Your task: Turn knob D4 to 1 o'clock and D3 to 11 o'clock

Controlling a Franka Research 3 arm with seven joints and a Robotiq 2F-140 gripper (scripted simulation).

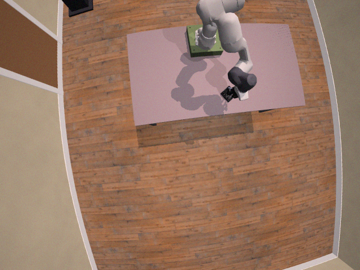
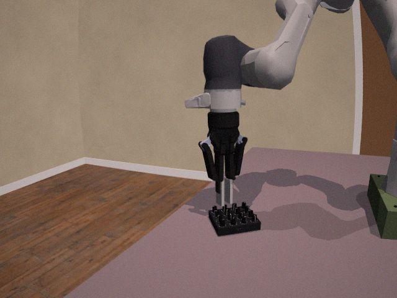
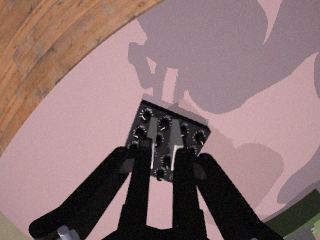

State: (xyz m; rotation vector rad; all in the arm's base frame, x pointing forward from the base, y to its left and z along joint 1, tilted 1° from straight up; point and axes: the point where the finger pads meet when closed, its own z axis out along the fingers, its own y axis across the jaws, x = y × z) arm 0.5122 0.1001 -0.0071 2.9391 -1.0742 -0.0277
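Observation:
The black knob box [image 1: 225, 93] [image 2: 248, 228] [image 3: 175, 116] stands on the table, with its socket side toward the exterior camera. Knob D4 [image 2: 214, 208] [image 3: 146, 114] is the left end of the far row in the exterior view. Knob D3 [image 3: 164, 122] is beside it. My gripper [image 2: 225, 204] [image 3: 163, 128] points down over the box, open with a narrow gap and holding nothing. In the wrist view D3 shows between the fingertips. They look slightly above the knob tops; the exact height is unclear. The knobs' white lines are too small to read surely.
The other knobs stand close around the fingers, some hidden by them in the wrist view. The table [image 1: 153, 87] [image 2: 179, 269] has its edge a short way from the box. The green base [image 1: 205, 53] [image 2: 390, 224] carries the arm.

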